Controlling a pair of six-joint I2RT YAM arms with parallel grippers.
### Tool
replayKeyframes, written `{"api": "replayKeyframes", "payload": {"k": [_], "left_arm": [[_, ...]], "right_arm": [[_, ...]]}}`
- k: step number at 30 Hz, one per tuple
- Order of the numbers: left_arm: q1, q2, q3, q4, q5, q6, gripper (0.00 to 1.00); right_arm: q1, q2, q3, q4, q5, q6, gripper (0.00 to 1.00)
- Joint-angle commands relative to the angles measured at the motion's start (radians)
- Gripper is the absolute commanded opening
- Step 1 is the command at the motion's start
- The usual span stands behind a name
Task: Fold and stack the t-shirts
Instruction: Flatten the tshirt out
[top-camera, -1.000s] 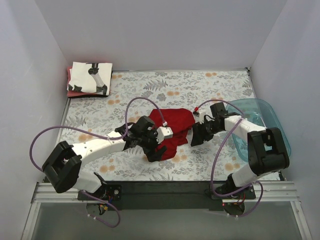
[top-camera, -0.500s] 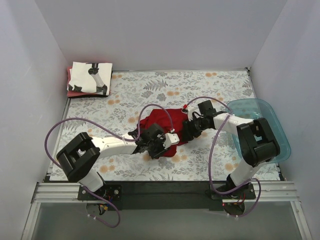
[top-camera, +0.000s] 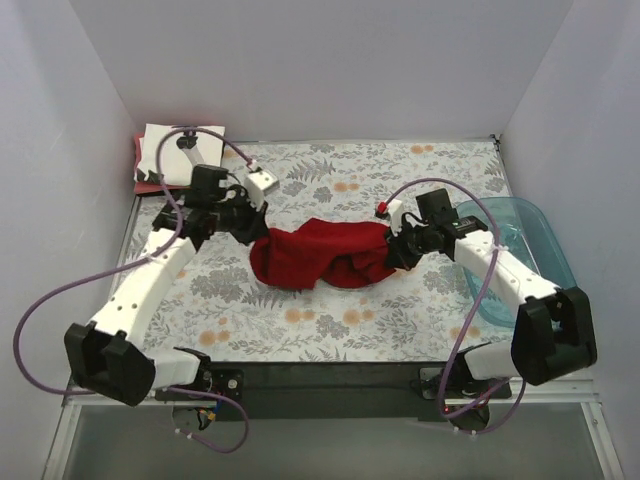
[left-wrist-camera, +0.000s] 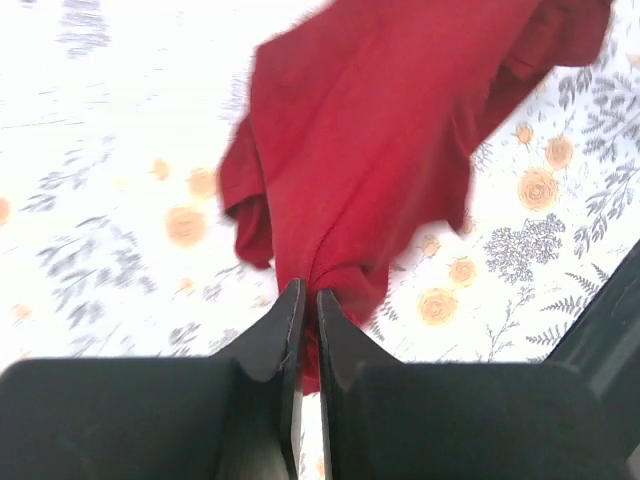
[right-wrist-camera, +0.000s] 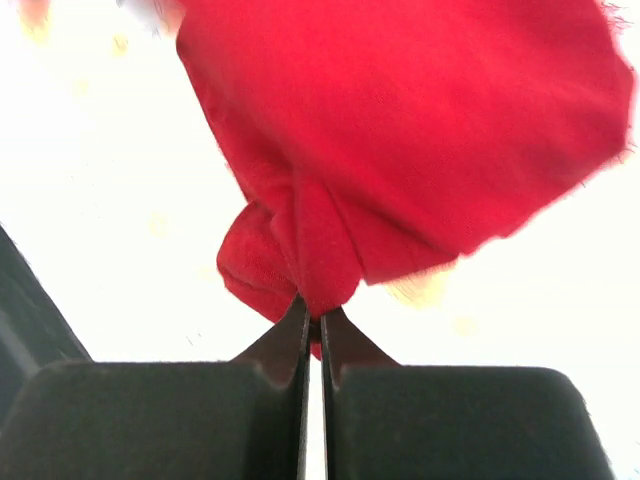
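The dark red t-shirt hangs bunched in a sagging band between my two grippers, over the middle of the table. At its left end my left gripper is shut on a pinch of the cloth; the left wrist view shows the red t-shirt caught at the fingertips of the left gripper. My right gripper is shut on the right end, and the right wrist view shows the right gripper pinching a fold of the red t-shirt. A folded white t-shirt with black print lies on a reddish-pink one at the back left corner.
A translucent teal tub stands at the right edge, just behind my right arm. The grey floral table cloth covers the table. White walls close in the back and both sides.
Both grippers have shut on the red t-shirt. The left arm has swung out to the back left and the right has risen a little, pulling the crumpled shirt into a band.
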Motion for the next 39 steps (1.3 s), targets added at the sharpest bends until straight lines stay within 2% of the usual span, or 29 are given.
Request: {"api": "replayKeyframes", "payload": {"k": [1, 3, 7, 8, 11, 13, 16, 20, 23, 25, 26, 27, 32, 36, 39], "left_arm": [[0.119, -0.073, 0.068, -0.246, 0.143, 0.085, 0.0], [0.204, -0.119, 0.079, -0.31, 0.141, 0.134, 0.0], [0.345, -0.171, 0.073, -0.378, 0.132, 0.211, 0.0], [0.41, -0.169, 0.068, -0.399, 0.153, 0.251, 0.0], [0.464, -0.107, 0.062, -0.41, 0.169, 0.269, 0.0], [0.475, -0.044, 0.079, -0.425, 0.204, 0.297, 0.0], [0.481, 0.134, 0.139, -0.457, 0.226, 0.352, 0.0], [0.481, 0.157, 0.165, -0.393, 0.183, 0.363, 0.0], [0.498, 0.133, 0.235, -0.379, 0.195, 0.312, 0.0], [0.526, 0.18, 0.362, -0.475, 0.306, 0.3, 0.0], [0.527, 0.194, 0.396, -0.606, 0.337, 0.346, 0.0], [0.527, 0.194, 0.404, -0.644, 0.356, 0.364, 0.0], [0.529, -0.037, 0.243, -0.652, 0.344, 0.444, 0.0], [0.583, -0.139, 0.266, -0.655, 0.368, 0.362, 0.0], [0.595, -0.195, 0.261, -0.596, 0.339, 0.28, 0.0]], "right_arm": [[-0.002, -0.092, 0.021, -0.217, 0.085, -0.195, 0.01], [-0.004, -0.133, 0.023, -0.307, 0.117, -0.268, 0.01], [-0.004, -0.25, 0.041, -0.376, 0.202, -0.342, 0.01], [-0.004, -0.262, 0.037, -0.373, 0.22, -0.356, 0.01], [-0.005, -0.237, 0.027, -0.363, 0.298, -0.433, 0.01], [-0.007, -0.183, 0.021, -0.332, 0.329, -0.477, 0.01], [-0.01, -0.082, 0.067, -0.272, 0.334, -0.499, 0.01], [-0.01, -0.009, 0.168, -0.278, 0.315, -0.484, 0.01], [-0.02, -0.049, 0.201, -0.277, 0.328, -0.477, 0.01], [-0.03, -0.116, 0.195, -0.293, 0.323, -0.485, 0.01], [-0.031, -0.146, 0.175, -0.31, 0.316, -0.497, 0.01], [-0.031, -0.216, 0.162, -0.338, 0.308, -0.517, 0.01], [-0.031, -0.397, 0.138, -0.432, 0.302, -0.531, 0.01], [-0.033, -0.521, 0.15, -0.442, 0.377, -0.549, 0.01], [-0.033, -0.546, 0.129, -0.447, 0.372, -0.574, 0.01]]}}
